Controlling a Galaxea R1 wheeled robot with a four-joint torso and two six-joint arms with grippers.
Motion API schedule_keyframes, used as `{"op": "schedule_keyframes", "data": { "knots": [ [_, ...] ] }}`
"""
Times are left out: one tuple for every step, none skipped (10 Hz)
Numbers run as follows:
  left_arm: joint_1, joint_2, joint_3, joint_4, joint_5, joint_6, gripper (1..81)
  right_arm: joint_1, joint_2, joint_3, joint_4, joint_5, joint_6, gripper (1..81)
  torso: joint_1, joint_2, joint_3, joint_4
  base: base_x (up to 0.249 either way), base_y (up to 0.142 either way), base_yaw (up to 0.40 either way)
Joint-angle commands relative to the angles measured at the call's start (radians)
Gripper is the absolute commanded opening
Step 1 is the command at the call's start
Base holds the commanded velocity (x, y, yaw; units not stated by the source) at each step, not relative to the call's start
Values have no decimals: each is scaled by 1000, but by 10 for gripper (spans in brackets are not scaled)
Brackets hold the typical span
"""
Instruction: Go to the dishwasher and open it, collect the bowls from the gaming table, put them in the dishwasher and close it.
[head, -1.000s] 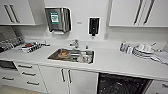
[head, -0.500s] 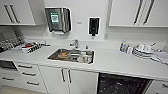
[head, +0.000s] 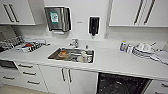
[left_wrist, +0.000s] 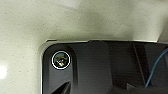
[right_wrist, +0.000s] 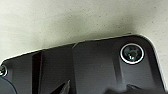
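Head view — dishwasher (head: 121, 85) dark under the counter (head: 112, 62); tool grip state — cannot tell.

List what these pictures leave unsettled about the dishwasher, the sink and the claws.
- Dishwasher: head view, cut off by the lower edge; its dark opening shows under the counter, but the door and racks cannot be made out.
- Sink: head view, too blurred to name the items inside.
- Stack of plates: too blurred to count.
- Claws: wrist views, open or shut cannot be told.
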Motion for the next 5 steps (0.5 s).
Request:
{"op": "schedule_keyframes", "data": {
  "knots": [
    [-30,27,-52,30,58,2,811,25,13,-13,-10,-52,-3,811,-63,97,0,0,0,0,0],
    [-30,43,-77,30,60,2,811,24,13,-13,-7,-51,-3,811,-86,133,0,0,0,0,0],
    [-30,53,-92,30,61,2,811,24,17,-13,-7,-51,-3,811,-109,169,0,0,0,0,0],
    [-30,61,-103,30,63,2,811,25,19,-13,-7,-51,-1,811,-131,203,0,0,0,0,0],
    [-30,61,-105,29,63,2,811,25,19,-13,-7,-51,-1,811,-152,235,0,0,0,0,0]
  ]
}}
